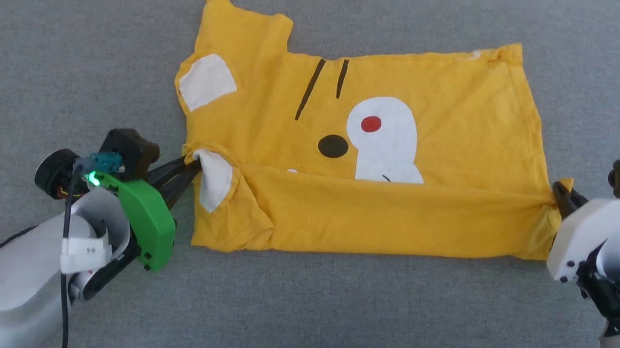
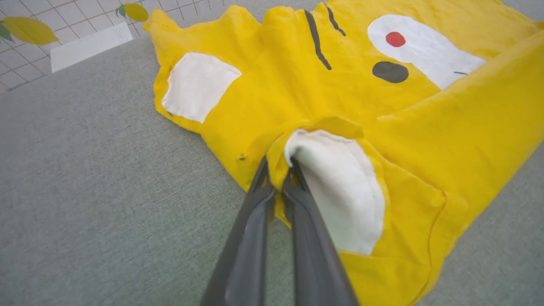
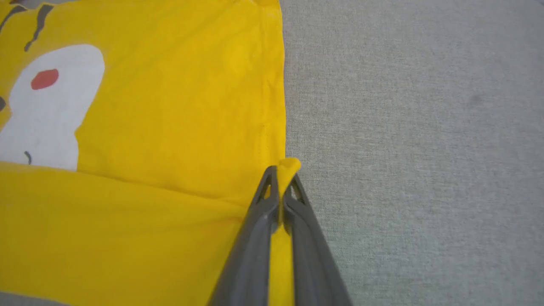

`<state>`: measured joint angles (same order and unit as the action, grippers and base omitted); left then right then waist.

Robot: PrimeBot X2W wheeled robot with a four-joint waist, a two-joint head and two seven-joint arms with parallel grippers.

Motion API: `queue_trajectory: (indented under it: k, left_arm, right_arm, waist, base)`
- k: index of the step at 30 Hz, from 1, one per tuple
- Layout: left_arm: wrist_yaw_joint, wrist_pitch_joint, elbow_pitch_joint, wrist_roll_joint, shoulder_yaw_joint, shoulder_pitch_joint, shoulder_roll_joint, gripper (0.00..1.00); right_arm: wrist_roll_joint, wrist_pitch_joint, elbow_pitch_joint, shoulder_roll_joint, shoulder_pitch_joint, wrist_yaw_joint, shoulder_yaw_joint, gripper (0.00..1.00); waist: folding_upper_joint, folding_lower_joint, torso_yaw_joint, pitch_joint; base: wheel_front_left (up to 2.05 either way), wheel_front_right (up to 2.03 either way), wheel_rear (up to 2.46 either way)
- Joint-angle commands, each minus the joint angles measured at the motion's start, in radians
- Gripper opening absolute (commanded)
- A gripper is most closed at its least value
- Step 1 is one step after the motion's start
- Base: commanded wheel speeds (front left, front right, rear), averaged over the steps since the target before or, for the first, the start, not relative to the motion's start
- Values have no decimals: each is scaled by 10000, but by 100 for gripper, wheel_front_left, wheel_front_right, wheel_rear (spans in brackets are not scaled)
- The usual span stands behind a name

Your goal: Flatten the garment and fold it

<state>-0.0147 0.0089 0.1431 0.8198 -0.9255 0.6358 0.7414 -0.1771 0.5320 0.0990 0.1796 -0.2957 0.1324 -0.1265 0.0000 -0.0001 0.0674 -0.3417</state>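
The garment (image 1: 447, 113) is a bright yellow T-shirt with a cartoon face, lying on the grey surface with its near long edge folded over toward the middle. My left gripper (image 1: 192, 163) is shut on the garment (image 2: 467, 127) at the folded sleeve with the white patch, its dark fingers (image 2: 250, 238) pinching the cloth. My right gripper (image 1: 559, 189) is shut on the garment (image 3: 170, 127) at the hem corner on the right end of the fold, with a yellow tuft poking between its fingertips (image 3: 265, 191).
A grey fabric surface (image 1: 331, 319) spreads on all sides of the shirt. Beyond its far edge a tiled floor (image 2: 25, 63) with a white sheet (image 2: 89, 44) shows in the left wrist view.
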Motion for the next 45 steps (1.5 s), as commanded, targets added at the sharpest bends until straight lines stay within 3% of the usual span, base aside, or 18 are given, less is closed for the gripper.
queue_trajectory:
  k: [1,10,11,12,13,14,15,23,28,29,38,45]
  left_arm:
    - [-105,85,206,213,51,202,-131,0]
    - [-655,1433,1291,1781,-12,234,-747,0]
    - [-679,1484,1314,2028,51,171,-827,11]
    - [-649,1473,1341,2202,130,112,-884,49]
    - [-558,1428,1369,2321,207,43,-926,100]
    - [-480,1361,1370,2351,246,-13,-942,100]
    - [-355,1170,1357,2351,327,-92,-957,100]
    - [1159,-1442,981,2030,1247,-1141,-1176,100]
    - [2064,-2269,476,1598,1340,-1875,-1325,100]
    - [2381,-2511,52,1466,1474,-2368,-1451,100]
    - [2906,-2604,-335,1297,1504,-3507,-2360,100]
    - [3323,-1530,658,2028,1451,-3359,-3009,100]
  right_arm:
    - [-45,95,175,63,-302,-17,22,0]
    - [-594,2074,1224,183,-989,-17,295,0]
    - [-653,2290,1204,186,-980,-17,284,0]
    - [-686,2407,1166,183,-960,-17,258,0]
    - [-716,2493,1103,159,-914,-17,204,37]
    - [-740,2521,1033,134,-854,-17,176,91]
    - [-772,2438,909,104,-766,-17,128,100]
    - [-656,-516,66,-300,197,-17,-291,100]
    - [-566,-2316,-191,-490,1089,-17,-160,100]
    - [-576,-3323,-375,-645,1653,-17,-113,100]
    - [47,-5834,-933,-1159,2698,-17,-329,100]
    - [238,-6437,-717,-1274,2559,-17,-26,100]
  waist:
    - [0,1,-7,-353]
    - [0,1,-128,-657]
    - [0,1,-148,-621]
    - [0,1,-164,-578]
    - [0,1,-181,-502]
    - [0,1,-196,-434]
    - [0,1,-218,-337]
    - [0,1,-416,613]
    - [0,1,-535,1189]
    - [0,1,-559,1461]
    - [0,1,-411,1788]
    - [0,1,-15,1701]
  base:
    - [0,0,0]
    - [0,0,0]
    - [0,0,0]
    - [0,0,0]
    - [0,0,0]
    - [0,0,0]
    - [0,0,0]
    - [0,0,0]
    - [0,0,0]
    - [0,0,0]
    - [0,0,0]
    - [0,0,0]
